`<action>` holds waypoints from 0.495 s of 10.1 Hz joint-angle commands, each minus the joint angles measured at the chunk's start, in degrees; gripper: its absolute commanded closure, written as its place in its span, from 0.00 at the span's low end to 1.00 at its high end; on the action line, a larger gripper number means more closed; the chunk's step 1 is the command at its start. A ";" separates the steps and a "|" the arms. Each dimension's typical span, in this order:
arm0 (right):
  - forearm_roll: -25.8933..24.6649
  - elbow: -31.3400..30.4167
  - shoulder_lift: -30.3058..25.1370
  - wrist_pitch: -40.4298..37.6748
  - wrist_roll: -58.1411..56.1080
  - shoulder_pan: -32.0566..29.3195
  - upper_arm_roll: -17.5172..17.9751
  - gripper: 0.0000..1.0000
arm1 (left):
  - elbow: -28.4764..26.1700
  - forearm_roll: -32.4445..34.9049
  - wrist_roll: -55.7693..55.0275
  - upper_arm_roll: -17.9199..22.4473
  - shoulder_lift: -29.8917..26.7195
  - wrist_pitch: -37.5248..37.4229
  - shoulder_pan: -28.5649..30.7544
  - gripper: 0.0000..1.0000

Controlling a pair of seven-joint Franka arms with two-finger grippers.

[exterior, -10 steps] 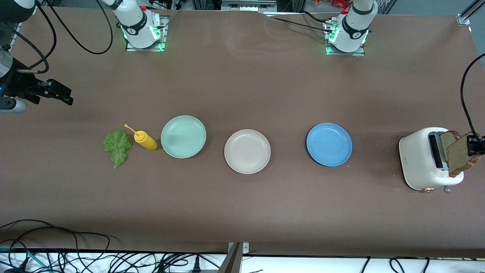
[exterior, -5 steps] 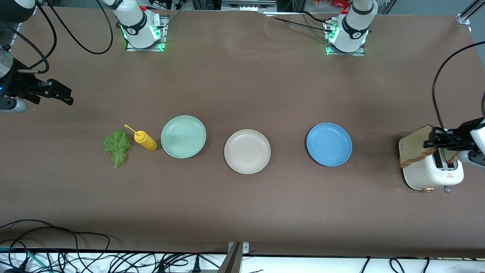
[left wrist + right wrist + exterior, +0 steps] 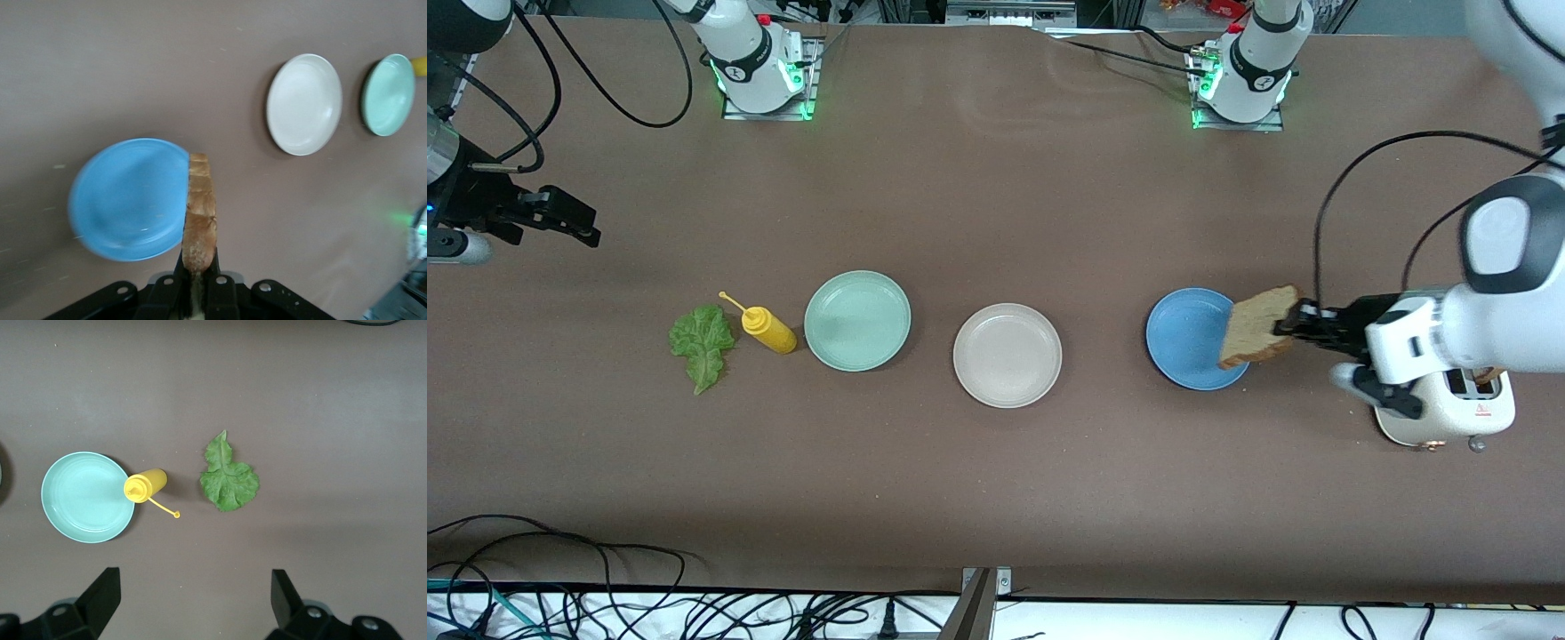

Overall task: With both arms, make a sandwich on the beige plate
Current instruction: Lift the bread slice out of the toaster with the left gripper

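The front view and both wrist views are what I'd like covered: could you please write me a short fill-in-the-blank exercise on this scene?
1. The left gripper is shut on a slice of ____.
2. That slice hangs over the rim of the ____ plate.
3. The beige plate holds ____.
4. The lettuce leaf lies beside the yellow ____, below the open, waiting right gripper.

Missing words: bread; blue; nothing; bottle
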 commanded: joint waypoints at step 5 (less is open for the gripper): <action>0.25 0.66 0.00 -0.16 -0.30 0.38 -0.05 0.00 | 1.10 -21.62 -3.38 0.34 10.74 -0.35 -6.24 1.00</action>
